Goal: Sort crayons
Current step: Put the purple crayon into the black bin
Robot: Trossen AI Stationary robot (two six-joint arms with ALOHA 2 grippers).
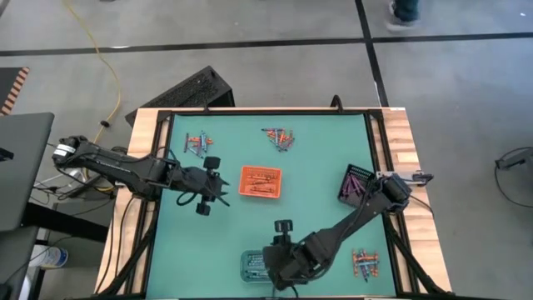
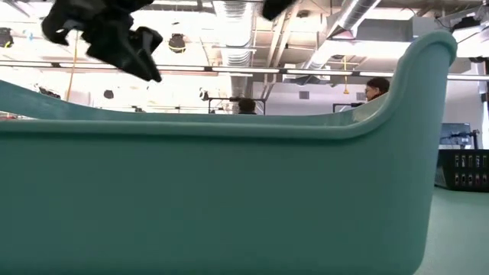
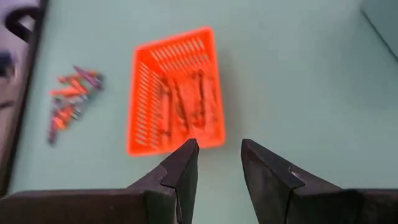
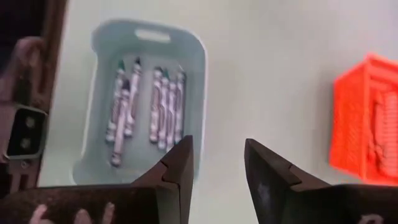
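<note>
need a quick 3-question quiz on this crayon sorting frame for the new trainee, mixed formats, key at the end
1. True or false: the orange tray in the middle of the green mat already has crayons in it.
2. Multiple choice: the right hand hovers over which tray? A) the orange tray B) the pale blue tray at the mat's near edge C) the dark tray by the right edge
3. Fill in: loose crayon piles still lie on the mat in ___ places.

Key
1. True, crayons lie inside it.
2. B, with its fingers open and empty.
3. Three: far left pile, far middle pile, near right pile.
</note>
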